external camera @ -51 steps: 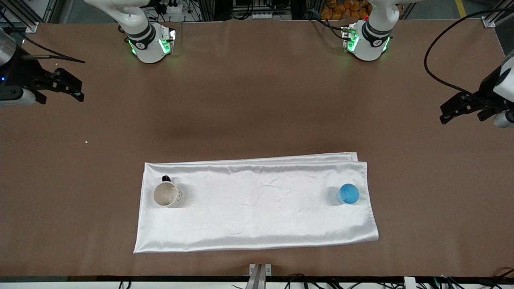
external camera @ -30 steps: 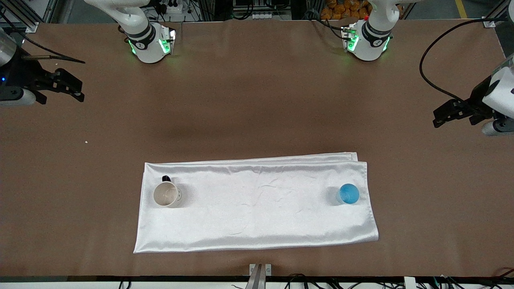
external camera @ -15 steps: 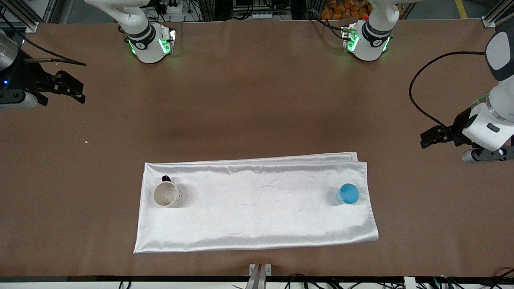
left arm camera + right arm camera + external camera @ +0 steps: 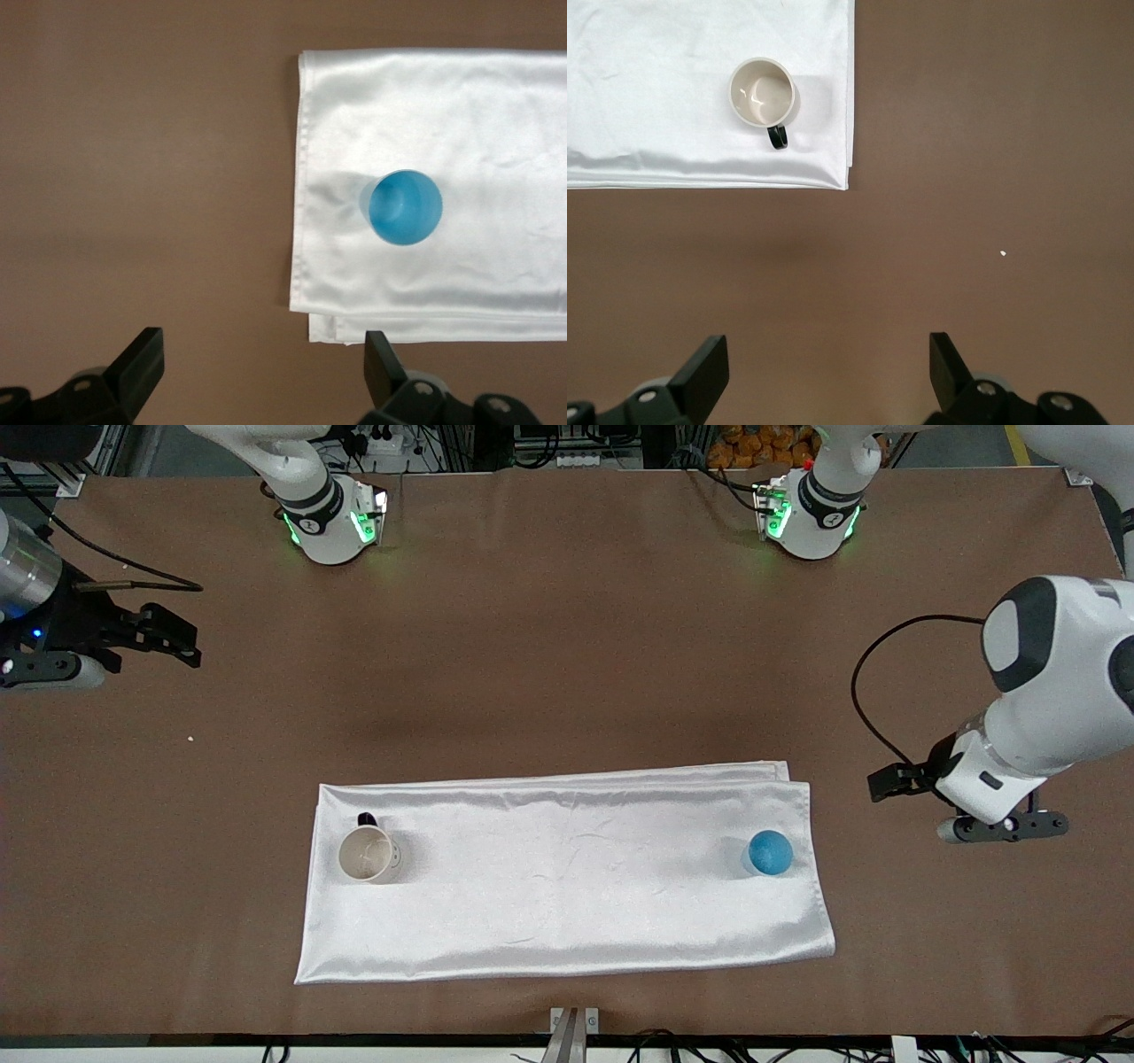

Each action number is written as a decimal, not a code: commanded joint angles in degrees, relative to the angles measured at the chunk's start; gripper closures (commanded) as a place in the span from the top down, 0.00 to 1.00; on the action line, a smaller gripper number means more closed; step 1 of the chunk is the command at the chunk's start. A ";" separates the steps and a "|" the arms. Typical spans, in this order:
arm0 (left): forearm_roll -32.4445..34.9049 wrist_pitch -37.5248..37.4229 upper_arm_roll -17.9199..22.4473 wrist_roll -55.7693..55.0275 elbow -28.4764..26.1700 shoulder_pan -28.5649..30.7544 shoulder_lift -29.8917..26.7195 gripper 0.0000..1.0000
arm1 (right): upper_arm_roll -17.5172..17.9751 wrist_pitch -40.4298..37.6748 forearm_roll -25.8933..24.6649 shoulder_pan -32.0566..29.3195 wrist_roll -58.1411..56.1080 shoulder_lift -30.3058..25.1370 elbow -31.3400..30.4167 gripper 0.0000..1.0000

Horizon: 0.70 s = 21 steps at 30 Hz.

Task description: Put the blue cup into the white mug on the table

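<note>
**Cup and mug apart on the satin cloth**

Matte brown table (image 4: 567,646), flat and bare of sheen. On it, a shiny white satin cloth (image 4: 567,877), rectangular, lightly creased, folded double along the edge toward the robots' bases.

Blue cup (image 4: 769,853): small, round, handleless, translucent blue, upright on the cloth near the end toward the left arm; nothing visible inside. White mug (image 4: 368,855): off-white cylinder, cream interior with faint marks, small dark handle at about 12 o'clock in the front view; upright near the cloth's end toward the right arm, holding nothing. Well apart from each other.

Left gripper (image 4: 890,782): over bare table beside the cloth, at roughly 2 o'clock from the cup; fingers (image 4: 142,367) spread, released. Right gripper (image 4: 182,638): over bare table at about 10 o'clock from the mug, fingers (image 4: 704,372) spread wide, gripping nothing.
</note>
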 commanded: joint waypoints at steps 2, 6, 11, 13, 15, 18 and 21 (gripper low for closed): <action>-0.99 3.84 0.22 -1.31 0.56 -1.21 3.64 1.00 | -0.37 1.85 0.91 0.36 0.83 2.58 0.37 1.00; -0.90 6.48 0.22 -1.40 0.65 -1.65 5.93 1.00 | -0.28 2.64 1.00 0.63 0.83 4.51 0.37 1.00; -0.73 8.68 0.22 -1.58 0.65 -2.36 8.22 1.00 | -0.19 6.50 1.00 2.03 0.92 7.32 -0.51 1.00; -0.64 8.86 0.22 -1.58 0.82 -2.79 9.10 1.00 | -0.19 9.57 1.00 2.73 0.92 7.94 -2.34 1.00; -0.38 9.21 0.22 -1.58 0.91 -2.97 9.80 1.00 | -0.19 13.61 1.00 3.61 0.92 8.03 -5.15 1.00; -0.29 10.70 0.22 -1.58 0.91 -2.97 10.85 1.00 | -0.19 20.20 0.91 4.49 0.92 8.03 -10.25 1.00; -0.29 12.28 0.31 -1.58 0.91 -3.06 11.91 1.00 | -0.19 26.97 0.91 5.72 0.92 8.12 -15.26 1.00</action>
